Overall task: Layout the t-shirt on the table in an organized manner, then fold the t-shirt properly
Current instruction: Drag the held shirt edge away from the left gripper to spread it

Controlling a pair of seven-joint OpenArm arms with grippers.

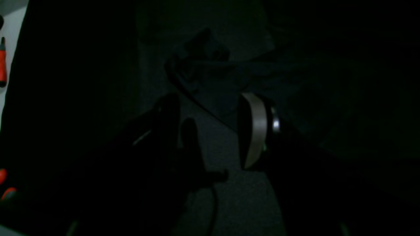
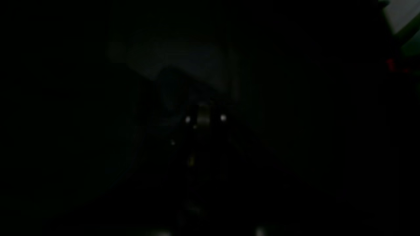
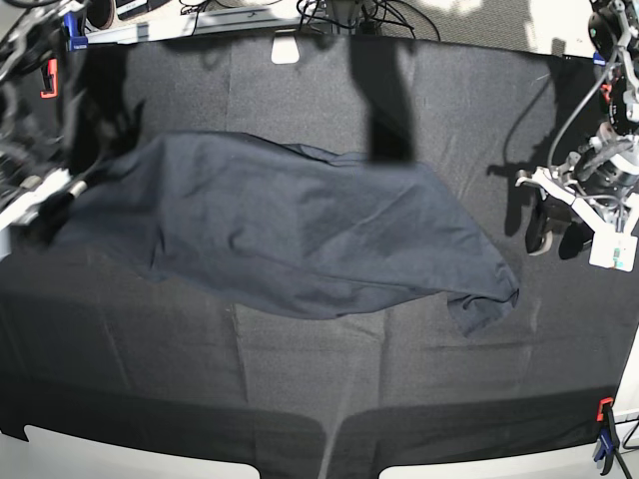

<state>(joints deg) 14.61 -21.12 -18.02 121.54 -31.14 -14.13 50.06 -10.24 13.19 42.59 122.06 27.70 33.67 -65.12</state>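
Note:
The dark navy t-shirt [image 3: 300, 230] lies spread and rumpled across the middle of the table [image 3: 399, 399], one sleeve pointing to the front right. At the left edge of the base view my right gripper [image 3: 62, 200] is shut on the t-shirt's drawn-out corner. The right wrist view is almost black and shows little. My left gripper [image 3: 555, 236] hangs open well above the bare table, right of the sleeve and apart from it. In the left wrist view, the left gripper [image 1: 210, 131] has nothing between its fingers, and t-shirt [image 1: 213, 75] folds lie just ahead.
A red clamp [image 3: 48, 78] and a blue clamp [image 3: 72, 30] sit at the back left, and another clamp [image 3: 604, 424] at the front right. Cables [image 3: 349, 15] and a white tag [image 3: 286, 50] line the back edge. A red-handled tool [image 1: 2, 62] lies off the cloth.

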